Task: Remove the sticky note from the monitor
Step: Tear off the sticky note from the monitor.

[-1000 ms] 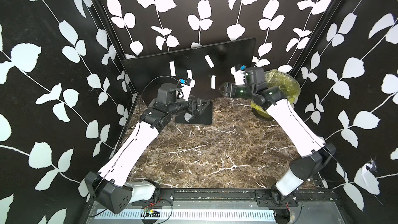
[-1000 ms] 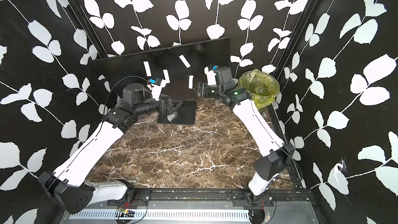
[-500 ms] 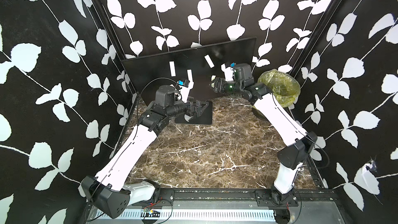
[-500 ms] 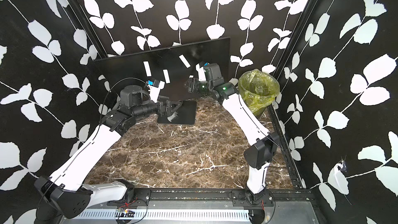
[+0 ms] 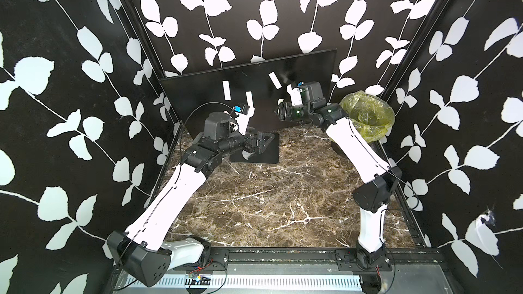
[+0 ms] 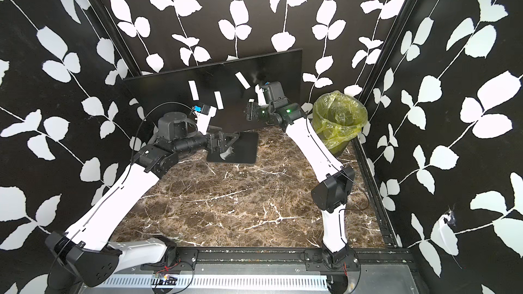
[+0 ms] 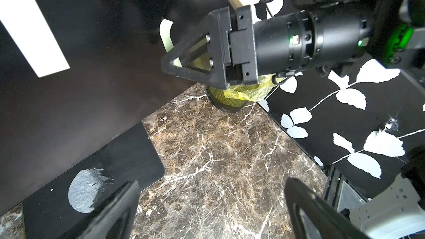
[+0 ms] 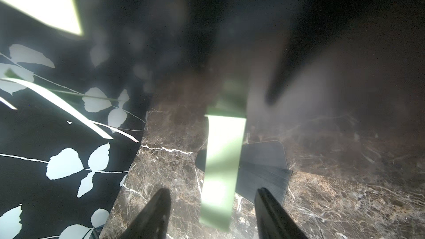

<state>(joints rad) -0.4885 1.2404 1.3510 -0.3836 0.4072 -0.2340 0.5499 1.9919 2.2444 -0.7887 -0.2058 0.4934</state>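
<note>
The monitor [image 5: 198, 94] stands at the back of the marble surface [image 5: 268, 202], with its base plate [image 5: 267, 155] flat on the stone. A pale green sticky note [image 8: 222, 157] is stuck to the screen toward its right side, low on the glass. The right hand [image 8: 212, 190] is open, with one finger on each side of the note and a gap showing on both sides. The left hand [image 5: 261, 141] hovers open and empty over the base plate. A bin [image 5: 368, 114] with a yellow-green liner sits beside the monitor's right end.
</note>
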